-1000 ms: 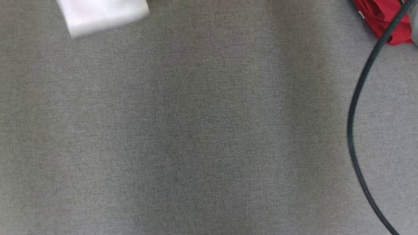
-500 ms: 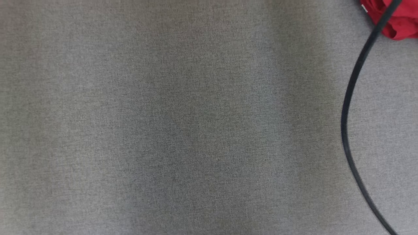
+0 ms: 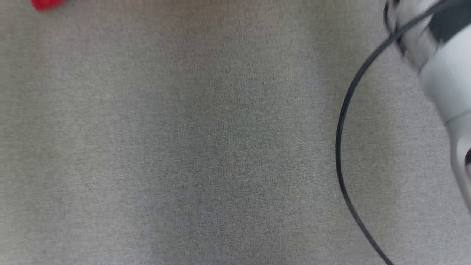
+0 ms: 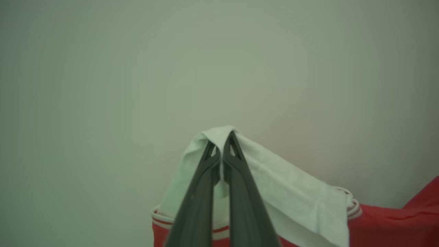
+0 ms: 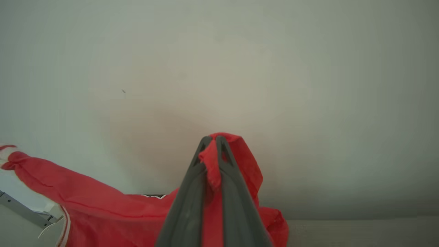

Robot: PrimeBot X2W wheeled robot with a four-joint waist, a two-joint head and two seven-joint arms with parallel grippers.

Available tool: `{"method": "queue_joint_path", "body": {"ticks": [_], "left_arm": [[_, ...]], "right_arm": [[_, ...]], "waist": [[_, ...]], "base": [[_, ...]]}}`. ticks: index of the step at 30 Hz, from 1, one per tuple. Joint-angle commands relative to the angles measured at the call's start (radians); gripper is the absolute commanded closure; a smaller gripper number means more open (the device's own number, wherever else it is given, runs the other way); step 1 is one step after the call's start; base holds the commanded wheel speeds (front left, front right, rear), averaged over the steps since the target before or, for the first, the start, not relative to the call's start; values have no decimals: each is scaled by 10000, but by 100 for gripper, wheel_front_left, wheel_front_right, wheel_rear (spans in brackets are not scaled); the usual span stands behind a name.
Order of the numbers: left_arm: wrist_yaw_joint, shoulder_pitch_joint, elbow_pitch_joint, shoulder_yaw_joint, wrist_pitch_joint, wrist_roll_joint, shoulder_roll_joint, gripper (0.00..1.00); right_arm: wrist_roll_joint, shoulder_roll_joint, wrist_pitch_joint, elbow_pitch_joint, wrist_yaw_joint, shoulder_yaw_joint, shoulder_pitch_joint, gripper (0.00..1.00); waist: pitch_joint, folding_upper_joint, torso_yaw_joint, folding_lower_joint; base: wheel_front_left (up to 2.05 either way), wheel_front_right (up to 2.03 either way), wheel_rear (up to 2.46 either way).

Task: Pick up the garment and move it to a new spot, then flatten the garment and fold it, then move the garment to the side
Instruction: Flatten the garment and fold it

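Note:
The garment (image 4: 295, 192) is red with a white panel and red-and-white striped trim. My left gripper (image 4: 222, 140) is shut on a peak of its white part, and the cloth hangs down from the fingers. My right gripper (image 5: 212, 140) is shut on a bunched red fold of the garment (image 5: 103, 206), which sags away to the left in the right wrist view. Both wrist views look at a plain pale wall behind the lifted cloth. In the head view a small red bit of the garment (image 3: 48, 4) shows at the top left edge.
A grey fabric-covered table (image 3: 220, 147) spreads across the head view. A black cable (image 3: 342, 129) curves down its right side beside a pale forearm (image 3: 445, 81). A metal bar (image 5: 24, 209) shows at the lower left of the right wrist view.
The head picture has shifted. The red cloth has left its top right corner, a pale forearm has come in on the right, and a red bit now shows at the top left.

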Motion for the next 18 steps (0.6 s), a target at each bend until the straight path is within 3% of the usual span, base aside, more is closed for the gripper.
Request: {"method": "queue_joint_path", "body": {"ticks": [1,7,10,18], "left_arm": [[8,483,-299,-4,-67,-252,124,100],[304,3105,-2036,340,-292,-898,372,100],[703,4769,-3250,566,-407,-1199,580,100],[1858,9281,-6314,1241,-523,-2077,482,100]], "right_arm": [[115,-211,-176,-234,-5,124,379,100],[723,-699,-710,-1230,-5,717,2432,100],[911,-1020,-947,-1777,-5,1032,3389,100],[1331,-2069,-1367,-3392,-5,1560,5963,100]], "waist": [[-389,-2,6,-1],[-1054,-2,106,-1],[-1416,-2,94,-1],[-2253,-2,413,-1]], "base": [[0,0,0],[0,0,0],[0,0,0],[0,0,0]]}}
